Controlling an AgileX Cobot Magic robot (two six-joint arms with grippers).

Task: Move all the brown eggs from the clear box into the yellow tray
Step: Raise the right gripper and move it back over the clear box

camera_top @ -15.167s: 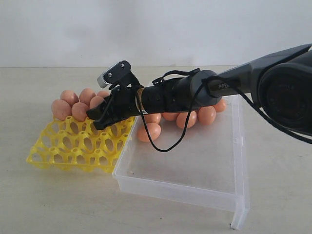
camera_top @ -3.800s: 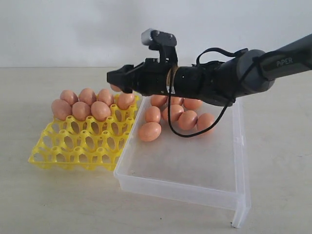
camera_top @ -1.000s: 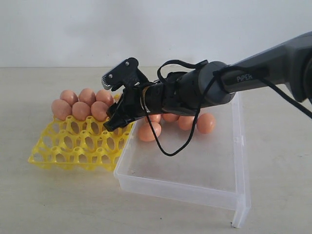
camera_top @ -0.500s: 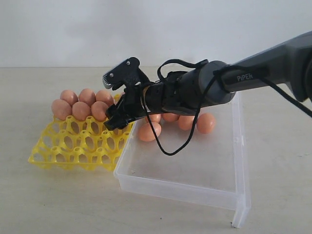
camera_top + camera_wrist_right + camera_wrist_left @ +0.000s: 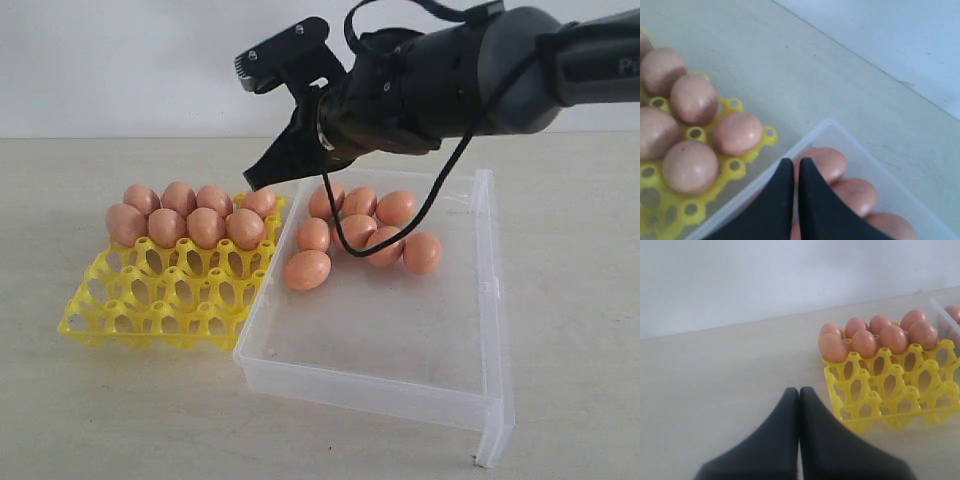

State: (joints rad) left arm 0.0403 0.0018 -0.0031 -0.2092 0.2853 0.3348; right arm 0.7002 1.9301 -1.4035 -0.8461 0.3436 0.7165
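The yellow tray [image 5: 150, 302] holds two rows of brown eggs along its far side; the newest egg [image 5: 245, 228] sits at the right end of the nearer row. Several more brown eggs [image 5: 383, 245] lie loose at the far end of the clear box [image 5: 340, 385]. My right gripper [image 5: 257, 181] hangs shut and empty above the box's far left corner. In the right wrist view the gripper [image 5: 793, 161] is over the box rim [image 5: 807, 141], with the tray's eggs [image 5: 737, 132] to one side. My left gripper [image 5: 799, 390] is shut and empty, over bare table beside the tray [image 5: 880, 407].
The box touches the tray's right side and has a flange [image 5: 495, 430] on its right long edge. A pale wall [image 5: 150, 60] stands behind the table. The right arm's black cable [image 5: 345, 235] loops down over the box's eggs.
The right gripper has risen from the tray's right edge and swung toward the box. An egg now sits in the cup where the gripper was.
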